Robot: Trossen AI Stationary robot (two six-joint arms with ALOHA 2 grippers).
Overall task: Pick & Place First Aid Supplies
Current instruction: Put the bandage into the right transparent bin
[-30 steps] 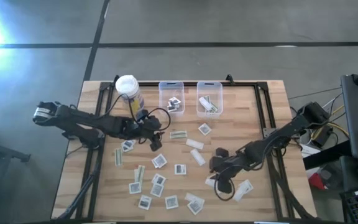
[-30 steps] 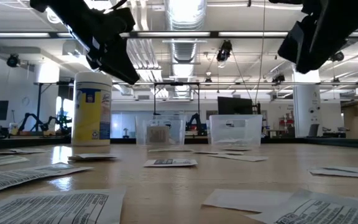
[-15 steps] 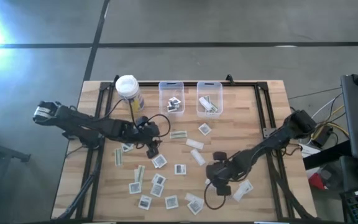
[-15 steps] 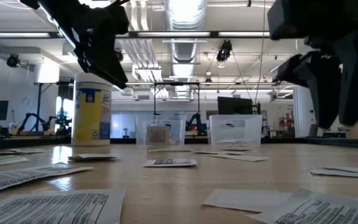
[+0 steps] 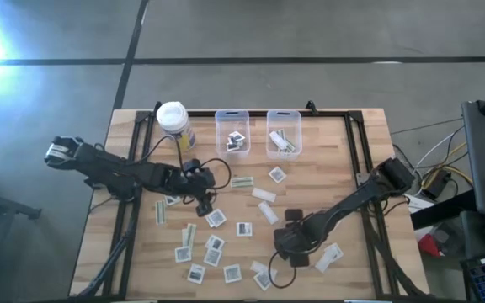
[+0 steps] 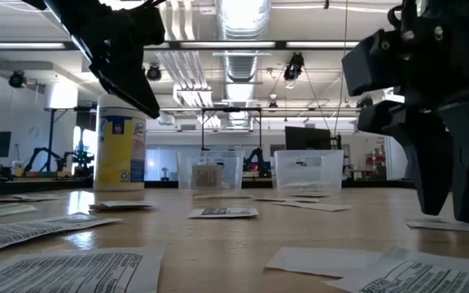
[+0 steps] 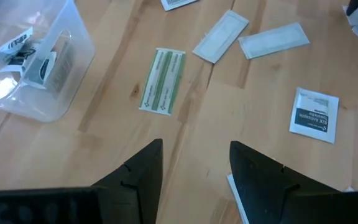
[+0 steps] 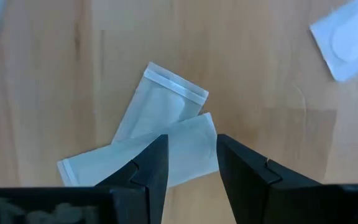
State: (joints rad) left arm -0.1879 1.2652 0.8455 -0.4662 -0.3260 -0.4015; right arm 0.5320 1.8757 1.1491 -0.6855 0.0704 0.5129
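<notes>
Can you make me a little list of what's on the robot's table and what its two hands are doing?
table: wooden top, many small white packets scattered on it
bins: two clear bins at the far edge, each with a few packets inside
container: yellow container with white lid beside the bins
left gripper: open, holding nothing, above the packets near the table's middle
green strip: lies flat ahead of the left gripper, next to a bin
right gripper: open, low over two overlapping white packets, not gripping them
</notes>
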